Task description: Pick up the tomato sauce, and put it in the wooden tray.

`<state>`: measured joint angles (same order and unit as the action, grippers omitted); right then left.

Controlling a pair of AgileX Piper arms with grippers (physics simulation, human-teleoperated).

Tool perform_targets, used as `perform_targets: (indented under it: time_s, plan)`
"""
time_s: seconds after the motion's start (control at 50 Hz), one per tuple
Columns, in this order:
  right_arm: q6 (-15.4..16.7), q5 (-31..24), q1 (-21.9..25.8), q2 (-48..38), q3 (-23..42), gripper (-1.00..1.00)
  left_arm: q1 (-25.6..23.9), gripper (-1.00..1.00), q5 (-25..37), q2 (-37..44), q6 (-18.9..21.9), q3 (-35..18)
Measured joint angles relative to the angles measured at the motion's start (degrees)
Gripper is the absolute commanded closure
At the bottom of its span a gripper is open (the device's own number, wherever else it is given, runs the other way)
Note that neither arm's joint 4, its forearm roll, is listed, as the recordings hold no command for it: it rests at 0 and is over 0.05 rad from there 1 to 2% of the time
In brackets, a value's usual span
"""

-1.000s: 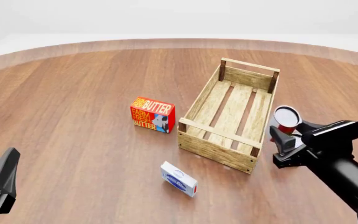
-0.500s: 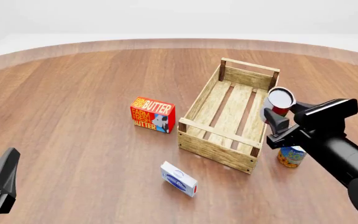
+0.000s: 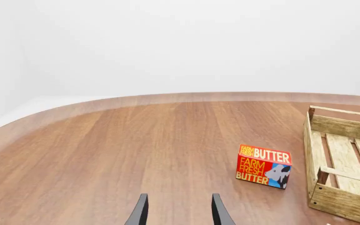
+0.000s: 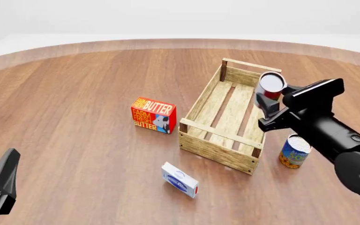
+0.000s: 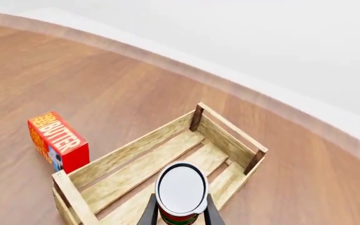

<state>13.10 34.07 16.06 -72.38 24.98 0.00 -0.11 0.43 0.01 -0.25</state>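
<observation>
Our right gripper (image 4: pixel 271 104), jaws clamped on the upright tomato sauce (image 4: pixel 271 86), holds it above the right slats of the wooden tray (image 4: pixel 221 140), straight below; our far-off left gripper (image 3: pixel 178 213) idles, jaws parted.

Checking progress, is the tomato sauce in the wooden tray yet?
Not yet. The tomato sauce is held in the right gripper above the wooden tray, which holds nothing.

Right pincer (image 5: pixel 178 214) clamped on tomato sauce (image 5: pixel 181 190), can held above wooden tray (image 5: pixel 130 151) slats. Butter box (image 5: pixel 57 141) just beside tray, on table (image 5: pixel 73 75).
</observation>
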Motion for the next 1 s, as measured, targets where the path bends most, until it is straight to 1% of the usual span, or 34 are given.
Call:
perform_targets:
  time_s: [0.48,1.0]
  plan:
    - [0.3,-0.1,1.8,-6.3,6.3,1.00,0.0,-1.00,0.0,0.0,0.0,0.0]
    - [0.1,0.7,1.6,-16.3,14.2,1.00,0.0,-1.00,0.0,0.0,0.0,0.0]
